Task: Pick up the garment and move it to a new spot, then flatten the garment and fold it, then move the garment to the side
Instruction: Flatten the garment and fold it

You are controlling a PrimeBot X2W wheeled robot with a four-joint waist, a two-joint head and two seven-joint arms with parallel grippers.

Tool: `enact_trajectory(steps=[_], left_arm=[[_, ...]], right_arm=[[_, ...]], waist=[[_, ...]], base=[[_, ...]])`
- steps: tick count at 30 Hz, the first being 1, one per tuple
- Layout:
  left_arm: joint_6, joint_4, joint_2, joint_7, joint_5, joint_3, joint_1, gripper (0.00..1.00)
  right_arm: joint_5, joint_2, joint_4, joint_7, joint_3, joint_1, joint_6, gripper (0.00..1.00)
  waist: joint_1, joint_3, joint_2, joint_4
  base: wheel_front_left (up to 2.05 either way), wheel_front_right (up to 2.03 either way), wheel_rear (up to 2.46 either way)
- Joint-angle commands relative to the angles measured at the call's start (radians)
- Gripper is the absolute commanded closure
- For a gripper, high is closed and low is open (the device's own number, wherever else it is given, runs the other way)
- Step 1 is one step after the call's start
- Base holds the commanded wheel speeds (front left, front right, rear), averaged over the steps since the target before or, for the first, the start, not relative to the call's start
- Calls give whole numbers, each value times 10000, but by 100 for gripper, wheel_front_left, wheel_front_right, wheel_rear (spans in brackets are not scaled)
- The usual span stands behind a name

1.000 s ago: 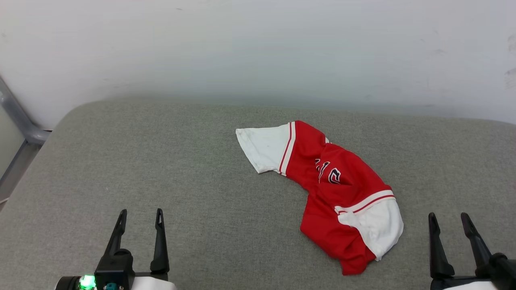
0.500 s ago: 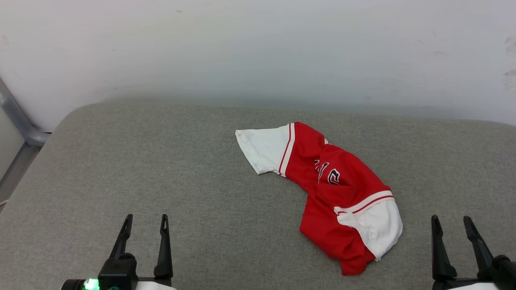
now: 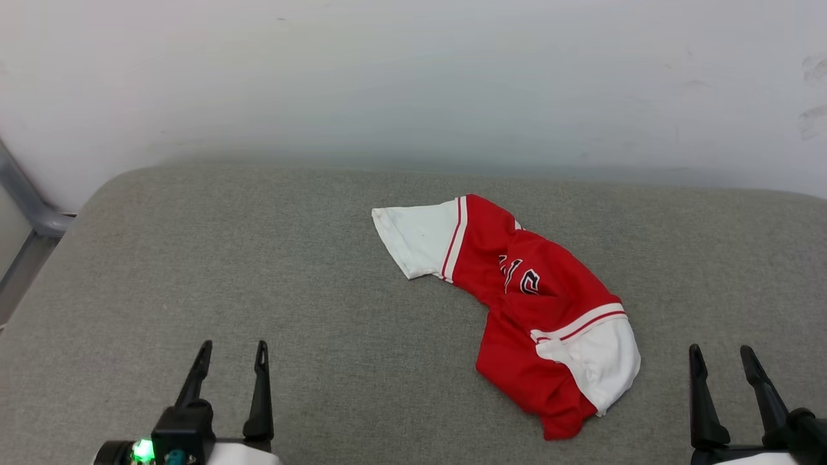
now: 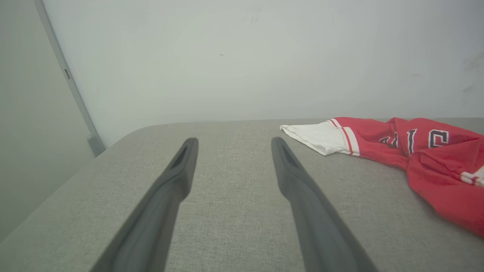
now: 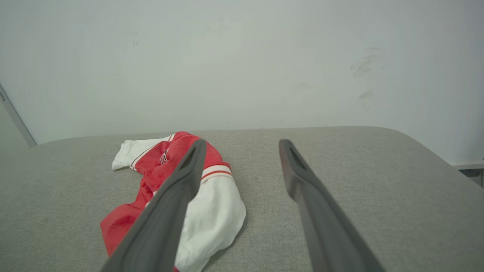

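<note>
The garment (image 3: 543,303) lies crumpled on the grey cushion (image 3: 323,336), right of centre in the head view, nearer the right pincer (image 3: 720,349) than the left pincer (image 3: 234,343). One white sleeve (image 3: 420,239) points toward the far left. The other sleeve (image 3: 597,361) is folded over the red body at the near right, and the black lettering (image 3: 520,278) is creased between them.

Since a second ago the garment keeps the same shape. Its small slide leftward in the head view matches the wall marks, so the camera turned. The left pincer sits a little further right and lower in that view; the right one has barely changed.

Both pincers are spread wide and hold nothing, well apart from the garment.

The left wrist view shows the garment (image 4: 423,158) to the right of the left pincer (image 4: 232,139), with bare cushion between its fingers and a grey metal post (image 4: 72,87) at the left. In the right wrist view one finger of the right pincer (image 5: 242,141) crosses in front of the garment (image 5: 219,211), hiding part of it. That view also shows scuffs (image 5: 363,68) on the white wall (image 3: 413,84) behind the cushion.
</note>
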Motion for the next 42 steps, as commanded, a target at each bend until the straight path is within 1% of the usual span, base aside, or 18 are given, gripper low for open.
enact_trajectory(steps=[1, 4, 6, 8, 9, 10, 11, 16, 22, 25, 28, 31, 35, 37, 40, 42], left_arm=[[-67, 33, 50, -26, -18, 75, -258, 0], [-357, 183, 213, -26, -58, 241, -897, 0], [-657, 438, 294, -26, -203, 312, -1403, 0], [-937, 680, 442, -26, -353, 437, -2114, 0], [-1193, 1014, 650, -26, -392, 492, -2848, 0], [-1315, 1204, 785, -26, -375, 466, -3242, 0], [-1315, 1204, 785, -26, -375, 466, -3242, 0], [-1685, 2223, 1461, 42, -586, 203, -5489, 0], [-1823, 2969, 2277, 900, -1327, -279, -8133, 0], [-1839, 3245, 2731, 1584, -1814, -897, -9220, 0], [-1835, 3580, 3206, 2574, -2654, -1707, -10191, 0], [-1837, 3985, 3587, 3922, -3595, -2548, -10996, 0], [-1838, 4555, 3947, 6133, -4831, -3492, -11900, 0], [-1839, 4758, 4130, 6965, -5250, -3834, -12326, 0], [-1839, 5124, 4216, 8279, -5846, -4336, -12679, 0], [-1840, 5230, 4362, 9035, -6052, -4701, -13013, 0]], right_arm=[[14, 24, -32, -22, 21, -52, -8, 0], [-19, 24, -86, -22, 78, -223, -7, 0], [-48, 24, -141, -24, 106, -297, -7, 0], [-73, 24, -196, -22, 176, -405, -7, 0], [-104, 24, -288, -22, 270, -585, -7, 0], [-117, 24, -329, -24, 298, -692, -7, 0], [-117, 24, -329, -24, 298, -692, -7, 0], [-113, 24, -586, -24, 377, -1255, -7, 0], [-39, 24, -899, -22, 401, -1824, -7, 0], [40, 24, -982, -22, 375, -2042, -7, 0], [75, 26, -1056, -24, 374, -2262, -7, 0], [103, 26, -1140, -22, 363, -2415, -7, 0], [155, 26, -1206, -22, 354, -2631, -7, 0], [177, 26, -1243, -22, 385, -2763, -7, 0], [150, 26, -1284, -24, 427, -2917, -7, 0], [151, 26, -1312, -24, 452, -3012, -7, 0]], waist=[[0, 38, 0, -32], [0, 197, 0, -176], [0, 341, 0, -291], [0, 518, 0, -424], [0, 823, 0, -591], [0, 1004, 0, -677], [0, 1004, 0, -677], [0, 1936, 0, -1114], [0, 3058, 0, -1597], [0, 3544, 0, -1800], [0, 3960, 0, -1961], [0, 4306, 0, -2075], [0, 4704, 0, -2201], [0, 4903, 0, -2272], [0, 5170, 0, -2376], [0, 5350, 0, -2451]], base=[[0, 0, 0], [0, 0, 0], [0, 0, 0], [0, 0, 0], [0, 0, 0], [0, 0, 0], [0, 0, 0], [0, 0, 0], [0, 0, 0], [0, 0, 0], [0, 0, 0], [0, 0, 0], [0, 0, 0], [0, 0, 0], [0, 0, 0], [0, 0, 0]])
